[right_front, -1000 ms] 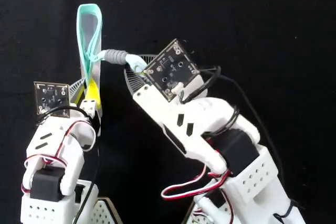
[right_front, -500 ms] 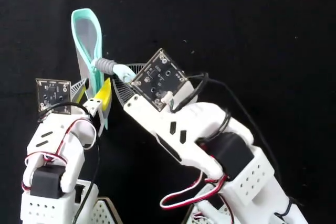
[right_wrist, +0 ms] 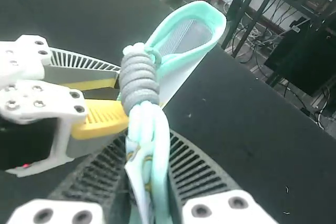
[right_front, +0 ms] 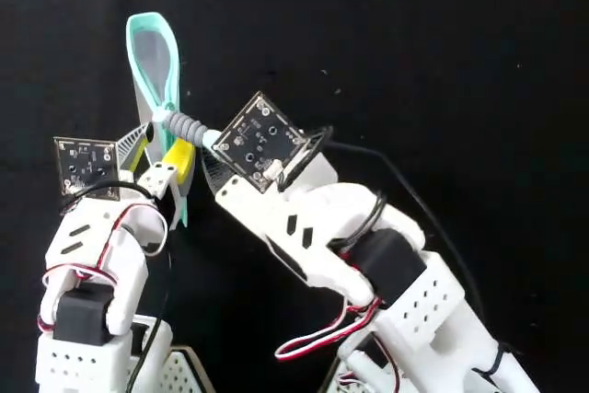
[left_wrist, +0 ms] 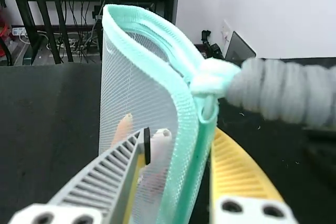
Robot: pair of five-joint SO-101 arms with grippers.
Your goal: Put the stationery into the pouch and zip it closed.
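A mint mesh pouch (right_front: 152, 62) stands on edge on the black table. My left gripper (right_front: 158, 152) is open around the pouch's near end, with the mesh wall (left_wrist: 131, 103) between its grey and yellow fingers. Through the mesh, pieces of stationery (left_wrist: 157, 148) show faintly inside. The grey wound zipper pull (right_front: 185, 125) runs from the slider on the pouch's rim to my right gripper (right_front: 210, 142). That gripper (right_wrist: 149, 148) is shut on the pull's mint tassel (right_wrist: 147, 182), just beside the left gripper (right_wrist: 52, 95). The pouch's far loop (right_wrist: 184, 38) still gapes open.
The black tablecloth (right_front: 442, 89) spreads wide to the right and behind the pouch. Both arm bases (right_front: 83, 338) crowd the near edge. Shelving and cables (left_wrist: 58, 14) stand beyond the table's far side.
My right gripper has drawn the zipper pull leftward and nearer, closing up against the left gripper. The pouch shifted slightly left between the left gripper's fingers.
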